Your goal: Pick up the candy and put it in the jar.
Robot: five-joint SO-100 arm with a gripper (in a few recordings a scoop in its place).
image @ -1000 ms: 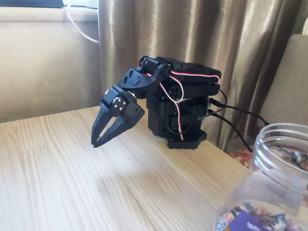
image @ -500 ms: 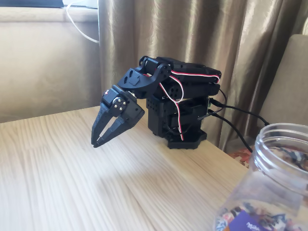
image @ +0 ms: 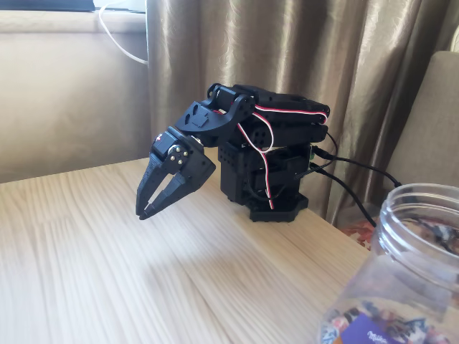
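I am matte black plastic all over: blocky servo housings, a squat square base (image: 271, 204), two long tapering jaws. Red-and-white cables (image: 267, 154) loop over my shoulder; brass screws (image: 181, 151) dot my wrist.

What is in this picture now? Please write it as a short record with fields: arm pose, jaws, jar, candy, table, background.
arm pose: folded low over its base, gripper pointing down toward the table, tips above the wood
jaws: closed together, nothing between them
jar: clear plastic jar at the lower right of the fixed view, mouth open, no lid on it
candy: purple wrappers seen through the jar wall; no loose piece on the visible tabletop
table: light wood
background: brown curtain, black cables behind the base
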